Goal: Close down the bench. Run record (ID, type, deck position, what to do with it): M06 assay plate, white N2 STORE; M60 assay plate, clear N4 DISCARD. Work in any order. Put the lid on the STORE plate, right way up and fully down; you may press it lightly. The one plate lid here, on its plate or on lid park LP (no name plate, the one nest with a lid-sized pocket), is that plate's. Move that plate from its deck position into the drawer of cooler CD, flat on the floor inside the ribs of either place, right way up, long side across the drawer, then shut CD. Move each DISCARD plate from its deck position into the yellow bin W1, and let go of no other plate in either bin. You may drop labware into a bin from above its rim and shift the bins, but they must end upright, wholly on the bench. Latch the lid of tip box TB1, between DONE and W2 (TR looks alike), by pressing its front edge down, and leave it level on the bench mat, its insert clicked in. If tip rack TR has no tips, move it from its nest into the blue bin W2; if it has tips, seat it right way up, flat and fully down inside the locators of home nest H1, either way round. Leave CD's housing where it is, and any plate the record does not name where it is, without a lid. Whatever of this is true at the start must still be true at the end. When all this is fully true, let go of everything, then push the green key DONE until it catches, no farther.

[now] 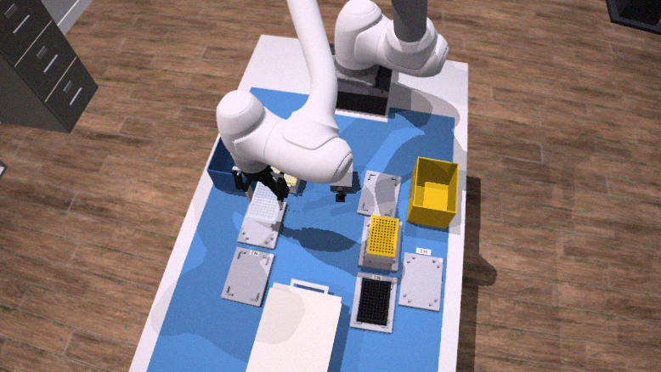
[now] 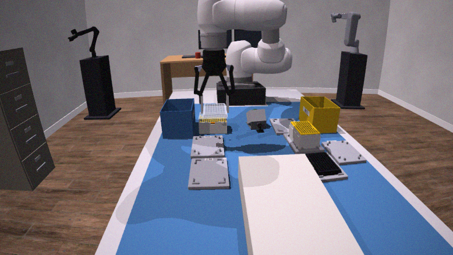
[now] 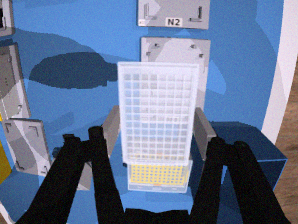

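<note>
My gripper [image 2: 214,101] is shut on the clear assay plate [image 2: 214,110] and holds it level in the air by its long sides. In the wrist view the plate [image 3: 157,111] hangs over an empty grey nest [image 3: 174,52], with tip box TB1's yellow insert [image 3: 157,175] under its near end. In the top view the plate [image 1: 264,205] is by the blue bin W2 [image 1: 224,168]. The yellow bin W1 [image 1: 433,193] stands across the mat on the right. TB1 [image 2: 212,124] sits beside W2 [image 2: 177,117].
The DONE key box [image 2: 255,117] stands mid-mat. Tip rack TR [image 1: 382,236], with a yellow top, sits in its nest near W1. A black plate [image 1: 374,301] lies in a nest by the white cooler CD [image 1: 296,328]. Two more empty nests [image 1: 420,280] [image 1: 379,193] lie on the right.
</note>
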Robot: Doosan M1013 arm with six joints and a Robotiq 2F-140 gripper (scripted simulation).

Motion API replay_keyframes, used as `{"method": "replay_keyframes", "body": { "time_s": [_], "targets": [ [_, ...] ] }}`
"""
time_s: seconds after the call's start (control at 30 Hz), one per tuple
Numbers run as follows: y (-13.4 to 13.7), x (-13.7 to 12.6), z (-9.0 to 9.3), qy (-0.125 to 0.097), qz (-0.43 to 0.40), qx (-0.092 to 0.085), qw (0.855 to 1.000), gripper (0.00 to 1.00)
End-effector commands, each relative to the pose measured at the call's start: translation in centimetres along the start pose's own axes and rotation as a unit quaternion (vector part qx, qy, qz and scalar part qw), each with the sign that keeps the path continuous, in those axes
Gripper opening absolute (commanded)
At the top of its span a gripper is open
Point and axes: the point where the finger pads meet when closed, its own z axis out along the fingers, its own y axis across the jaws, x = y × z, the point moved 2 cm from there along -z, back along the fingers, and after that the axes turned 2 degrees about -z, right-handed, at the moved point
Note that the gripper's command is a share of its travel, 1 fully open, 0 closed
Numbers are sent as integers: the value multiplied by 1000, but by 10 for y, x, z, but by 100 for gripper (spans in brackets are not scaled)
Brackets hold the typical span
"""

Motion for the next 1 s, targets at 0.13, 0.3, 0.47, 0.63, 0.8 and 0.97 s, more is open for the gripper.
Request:
{"method": "replay_keyframes", "body": {
  "time_s": [0.13, 0.3, 0.47, 0.63, 0.8, 0.97],
  "targets": [
    [-19, -6, 0, 0, 0, 0, 1000, 0],
    [-32, -10, 0, 0, 0, 0, 1000, 0],
    [-39, -12, 0, 0, 0, 0, 1000, 0],
    [-52, -16, 0, 0, 0, 0, 1000, 0],
    [-65, -20, 0, 0, 0, 0, 1000, 0],
    [-72, -22, 0, 0, 0, 0, 1000, 0]
  ]
}}
